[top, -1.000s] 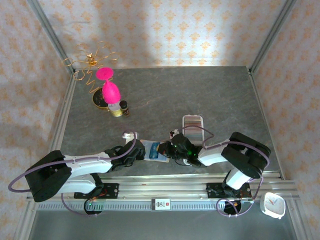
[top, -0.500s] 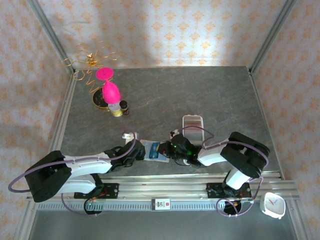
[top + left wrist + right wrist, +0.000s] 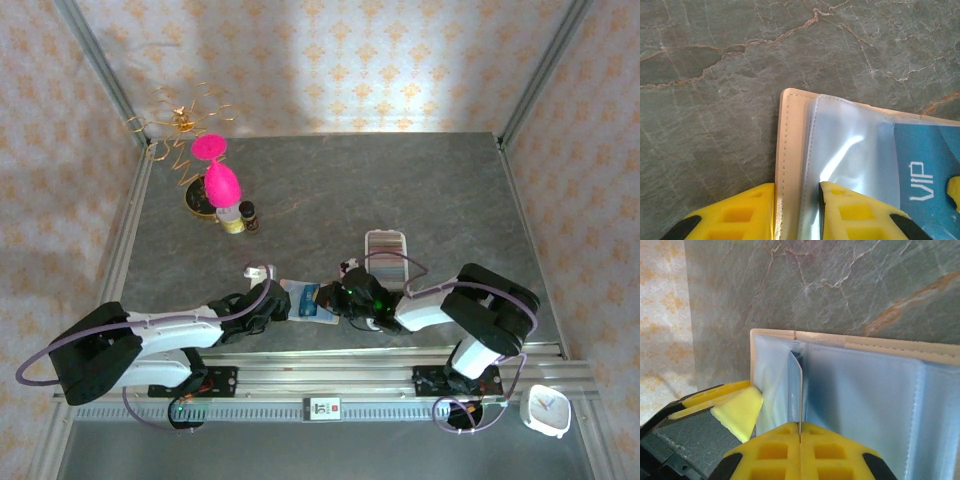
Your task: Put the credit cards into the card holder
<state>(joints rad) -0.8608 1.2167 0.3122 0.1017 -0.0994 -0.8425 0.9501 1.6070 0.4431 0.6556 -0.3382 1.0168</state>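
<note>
- The left hand [image 3: 796,194], its jaws narrowly parted, pinches the tan cover edge of the card holder [image 3: 789,130], likely to pin it open and flat on the surface [image 3: 715,75].
- The right hand [image 3: 800,432], fully closed, grips a blue card [image 3: 925,165] by its end; the card sits partway inside a clear sleeve.
- The white tray [image 3: 385,234] just beyond seems to hold more cards.

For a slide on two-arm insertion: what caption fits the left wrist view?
Left hand grips the tan card holder by its edge on the stone table, a blue VIP card at its clear sleeve.
</note>
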